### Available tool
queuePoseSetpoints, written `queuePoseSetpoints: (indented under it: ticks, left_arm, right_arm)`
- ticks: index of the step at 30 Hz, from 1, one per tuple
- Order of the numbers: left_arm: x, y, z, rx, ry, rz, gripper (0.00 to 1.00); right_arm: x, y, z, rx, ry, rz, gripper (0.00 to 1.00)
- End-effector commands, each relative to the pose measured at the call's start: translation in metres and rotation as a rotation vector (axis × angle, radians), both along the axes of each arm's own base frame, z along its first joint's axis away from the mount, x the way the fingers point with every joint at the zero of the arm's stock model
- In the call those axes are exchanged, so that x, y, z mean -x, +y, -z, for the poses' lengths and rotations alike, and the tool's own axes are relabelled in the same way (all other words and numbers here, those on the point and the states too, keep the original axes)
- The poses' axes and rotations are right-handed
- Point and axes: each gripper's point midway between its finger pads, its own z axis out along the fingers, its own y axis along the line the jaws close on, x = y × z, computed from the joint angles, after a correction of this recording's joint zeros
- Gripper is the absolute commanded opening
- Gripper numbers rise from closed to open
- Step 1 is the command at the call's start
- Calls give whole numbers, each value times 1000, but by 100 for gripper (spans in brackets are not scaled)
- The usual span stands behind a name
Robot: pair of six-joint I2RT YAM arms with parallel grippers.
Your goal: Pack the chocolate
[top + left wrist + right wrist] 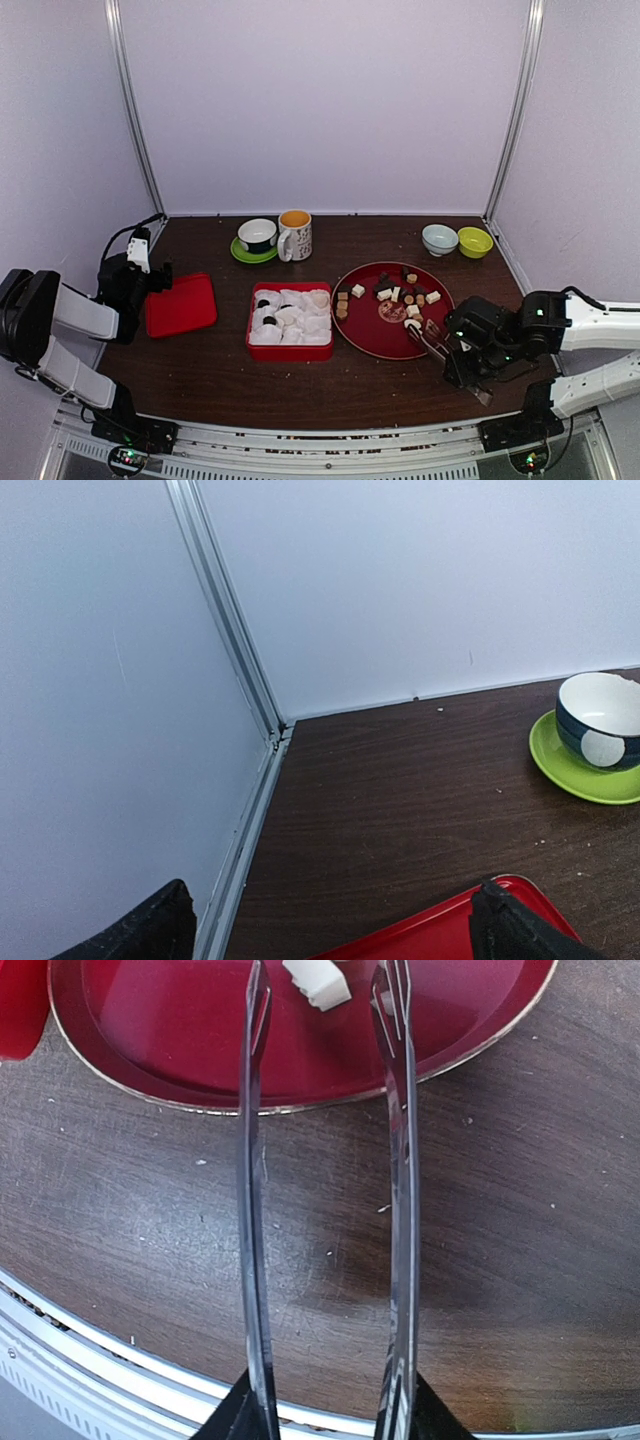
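Note:
Small dark, tan and cream chocolate pieces [395,294] lie scattered on a round red plate [365,330]. A red box [289,351] left of it holds white paper cups, two with dark pieces [264,303]. My right gripper [458,360] [325,1412] is shut on metal tongs [432,341] [250,1210]. The tongs are spread, with their tips over the plate's near rim [200,1100]. A cream piece [318,982] lies between the tips, untouched. My left gripper [160,272] [330,942] is open and empty above the far edge of a red lid [181,305] [430,935].
A dark bowl on a green saucer [257,237] [600,725] and a mug [295,235] stand behind the box. A pale bowl [439,239] and a green bowl [474,241] sit at the back right. White walls close in the sides and the back.

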Motion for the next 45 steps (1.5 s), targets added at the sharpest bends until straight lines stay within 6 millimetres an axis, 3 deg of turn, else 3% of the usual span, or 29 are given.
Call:
queuePoseSetpoints:
  ticks: [1,12,23,29,45]
  left_arm:
    - [-1,0,-12,5,-56,6,98]
    - [-1,0,-12,5,-57,6,98]
    - [-1,0,-12,5,-56,6,98]
    - [-1,0,-12,5,-56,6,98]
    - [-1,0,-13,5,-57,6,98]
  right_arm:
    - [-5,6,2,-7,-9,-7,38]
    - [-5,13,2,-20,-1,-29,28]
    - [-7,14,3,-10,-5,-29,29]
    - [-11,15,-10,-33,-38,-24,23]
    - [-24,36,-56,-178,-145,-54,21]
